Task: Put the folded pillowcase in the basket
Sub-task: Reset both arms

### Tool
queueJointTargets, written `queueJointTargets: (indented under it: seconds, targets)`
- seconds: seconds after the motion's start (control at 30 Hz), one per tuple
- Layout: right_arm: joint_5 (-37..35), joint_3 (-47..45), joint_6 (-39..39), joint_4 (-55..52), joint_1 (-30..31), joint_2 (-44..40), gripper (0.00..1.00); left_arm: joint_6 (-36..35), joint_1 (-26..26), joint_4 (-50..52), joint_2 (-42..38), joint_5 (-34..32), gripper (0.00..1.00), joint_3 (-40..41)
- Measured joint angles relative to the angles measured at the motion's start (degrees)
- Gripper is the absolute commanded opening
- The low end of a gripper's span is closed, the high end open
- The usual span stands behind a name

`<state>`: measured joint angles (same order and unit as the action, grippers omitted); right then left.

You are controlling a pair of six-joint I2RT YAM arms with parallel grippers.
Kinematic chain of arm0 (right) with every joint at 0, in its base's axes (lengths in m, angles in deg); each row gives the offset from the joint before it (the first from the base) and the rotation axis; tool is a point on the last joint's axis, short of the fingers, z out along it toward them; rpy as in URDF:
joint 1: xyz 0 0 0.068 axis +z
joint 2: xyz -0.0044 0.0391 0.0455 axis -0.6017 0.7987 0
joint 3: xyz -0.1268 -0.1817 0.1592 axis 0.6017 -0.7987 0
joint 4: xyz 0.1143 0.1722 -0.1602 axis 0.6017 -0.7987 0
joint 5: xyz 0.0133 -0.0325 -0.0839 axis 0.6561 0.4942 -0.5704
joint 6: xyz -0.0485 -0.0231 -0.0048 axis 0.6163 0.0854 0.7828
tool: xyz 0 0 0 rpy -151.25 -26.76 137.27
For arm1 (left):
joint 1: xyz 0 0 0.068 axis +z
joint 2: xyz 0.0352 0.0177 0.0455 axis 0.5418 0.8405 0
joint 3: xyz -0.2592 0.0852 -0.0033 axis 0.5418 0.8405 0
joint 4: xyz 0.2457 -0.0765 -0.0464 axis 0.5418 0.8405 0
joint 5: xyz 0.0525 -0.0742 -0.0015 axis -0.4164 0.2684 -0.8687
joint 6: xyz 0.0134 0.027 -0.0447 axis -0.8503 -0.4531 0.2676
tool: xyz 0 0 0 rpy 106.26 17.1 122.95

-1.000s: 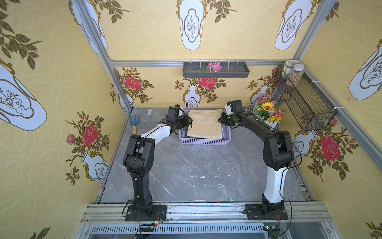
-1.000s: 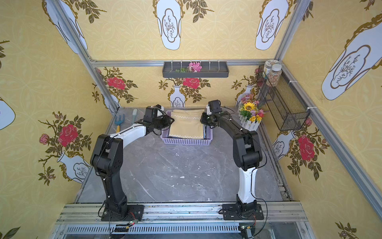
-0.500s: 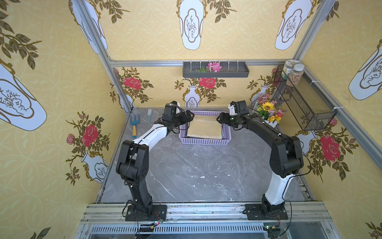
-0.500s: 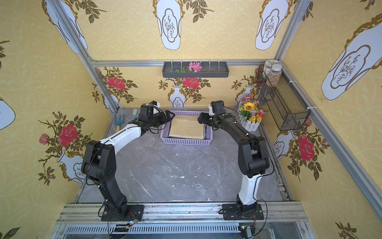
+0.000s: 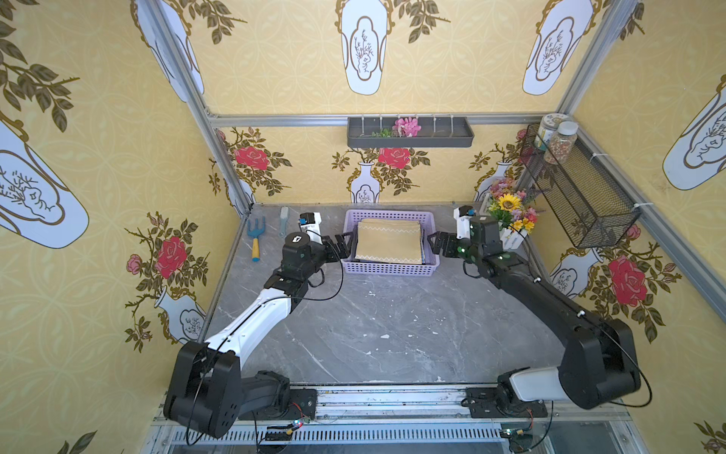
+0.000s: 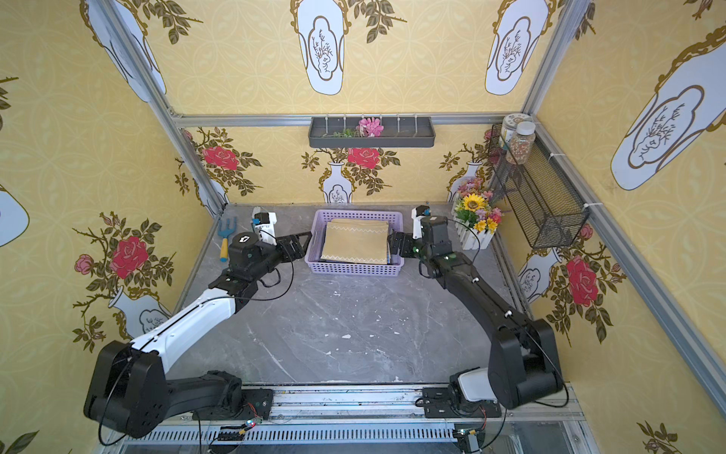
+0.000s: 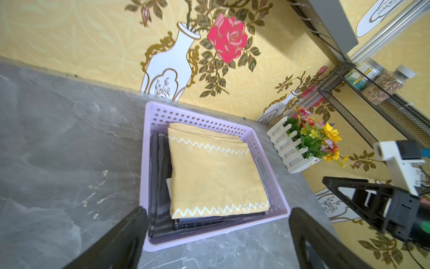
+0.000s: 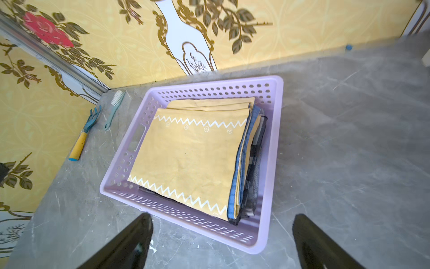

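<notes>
The folded pillowcase [image 5: 389,241] [image 6: 355,241], yellow with white zigzag trim, lies flat inside the lilac basket [image 5: 389,269] [image 6: 353,269], on top of dark folded cloths. The wrist views show the pillowcase [image 7: 214,172] [image 8: 193,158] lying free in the basket [image 7: 145,163] [image 8: 277,139]. My left gripper [image 5: 343,243] [image 6: 302,243] [image 7: 217,210] hangs open just outside the basket's left side. My right gripper [image 5: 434,243] [image 6: 395,243] [image 8: 223,216] hangs open just outside its right side. Neither gripper has anything between its fingers.
A blue garden fork [image 5: 256,239] and a brush [image 5: 283,222] lie at the back left. A white fenced flower pot [image 5: 510,220] stands behind my right arm. A black wire basket [image 5: 581,188] with jars hangs on the right wall, a dark grey tray [image 5: 408,133] on the back wall.
Both grippers have opened and let go of the pillowcase. It has dropped flat into the basket. Both arms have pulled back outward past the basket's sides.
</notes>
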<state>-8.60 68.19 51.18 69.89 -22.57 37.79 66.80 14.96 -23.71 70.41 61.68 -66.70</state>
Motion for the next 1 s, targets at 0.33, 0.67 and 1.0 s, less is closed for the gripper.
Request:
queueJointTargets:
  seconds: [0.33,0.67,1.0]
  targets:
    - [-8.5,-20.7,5.8,11.0,0.2,-24.1,0.97,-9.0,0.0,-5.7,-14.1,-7.3,1.00,14.2]
    - [-16.6,-20.9,6.0,7.0,-0.2,-26.0,0.97,-16.4,0.3,-10.4,-19.8,-15.2,1.00,22.3]
    - [-16.9,-22.7,8.8,6.3,-1.4,-23.7,0.97,-18.7,10.2,-15.9,-21.0,-18.0,1.00,26.2]
